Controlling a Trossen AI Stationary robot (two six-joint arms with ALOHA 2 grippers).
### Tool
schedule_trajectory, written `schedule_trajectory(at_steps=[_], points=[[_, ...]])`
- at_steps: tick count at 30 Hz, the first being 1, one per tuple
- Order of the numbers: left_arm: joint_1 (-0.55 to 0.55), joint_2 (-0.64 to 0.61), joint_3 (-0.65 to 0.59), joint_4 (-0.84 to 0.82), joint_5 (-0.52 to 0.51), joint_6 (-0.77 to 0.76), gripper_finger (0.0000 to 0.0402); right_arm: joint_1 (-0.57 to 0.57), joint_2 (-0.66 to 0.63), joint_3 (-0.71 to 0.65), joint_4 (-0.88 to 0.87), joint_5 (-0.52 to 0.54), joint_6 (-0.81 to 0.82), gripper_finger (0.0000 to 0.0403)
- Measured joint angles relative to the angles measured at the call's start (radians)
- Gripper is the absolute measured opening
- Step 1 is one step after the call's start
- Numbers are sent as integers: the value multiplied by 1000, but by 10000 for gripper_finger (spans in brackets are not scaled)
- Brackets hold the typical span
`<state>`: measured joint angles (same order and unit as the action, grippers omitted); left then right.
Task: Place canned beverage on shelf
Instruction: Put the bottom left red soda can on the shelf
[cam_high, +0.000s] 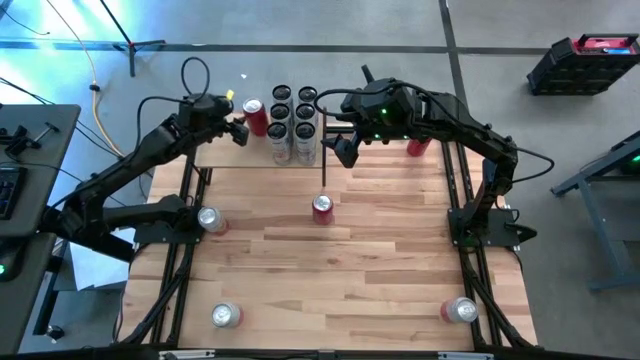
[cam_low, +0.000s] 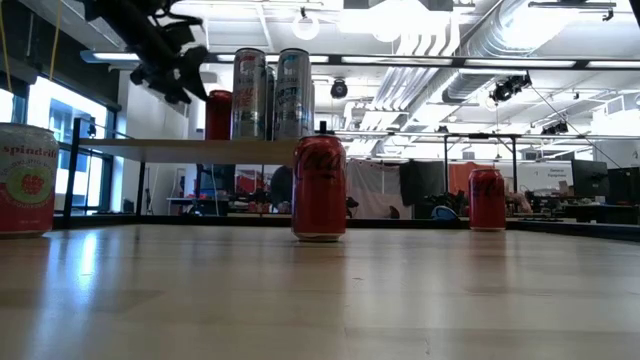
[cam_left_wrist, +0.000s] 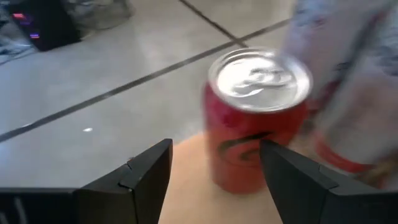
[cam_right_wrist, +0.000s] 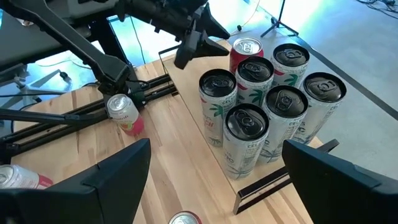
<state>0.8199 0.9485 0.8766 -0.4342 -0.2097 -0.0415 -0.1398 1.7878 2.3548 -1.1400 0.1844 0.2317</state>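
Note:
A red cola can (cam_high: 254, 114) stands upright on the small light-wood shelf (cam_high: 228, 154) at the table's far left, next to a cluster of several tall silver cans (cam_high: 293, 122). My left gripper (cam_high: 238, 129) is open just left of the red can; in the left wrist view the can (cam_left_wrist: 258, 118) stands on the board (cam_left_wrist: 186, 180) just ahead of the spread fingers, apart from them. In the low view my left gripper (cam_low: 172, 72) hovers beside the can (cam_low: 218, 114). My right gripper (cam_high: 340, 148) is open and empty right of the shelf, above the table.
Another red cola can (cam_high: 322, 208) stands at the table's middle, and one more (cam_high: 418, 146) at the far right. Pink-labelled cans stand at the left (cam_high: 210, 220), near left (cam_high: 225, 315) and near right (cam_high: 460, 310). A black shelf post (cam_high: 322, 150) rises between my grippers.

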Motion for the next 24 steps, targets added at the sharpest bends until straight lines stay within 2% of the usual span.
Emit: schedule_trajectory(at_steps=[8,13,16,20,24], points=[[0,-22,12,-103,129,16,234,10,0,0,-8,0,-7,349],[-4,-33,-4,-81,223,53,234,10,0,0,-27,0,-30,349],[-9,-33,-40,-67,213,53,234,10,0,0,-30,0,-30,349],[-9,-32,-94,6,131,55,234,10,0,0,-31,0,-30,349],[-9,-26,-115,66,118,105,234,10,0,0,-30,0,-30,349]])
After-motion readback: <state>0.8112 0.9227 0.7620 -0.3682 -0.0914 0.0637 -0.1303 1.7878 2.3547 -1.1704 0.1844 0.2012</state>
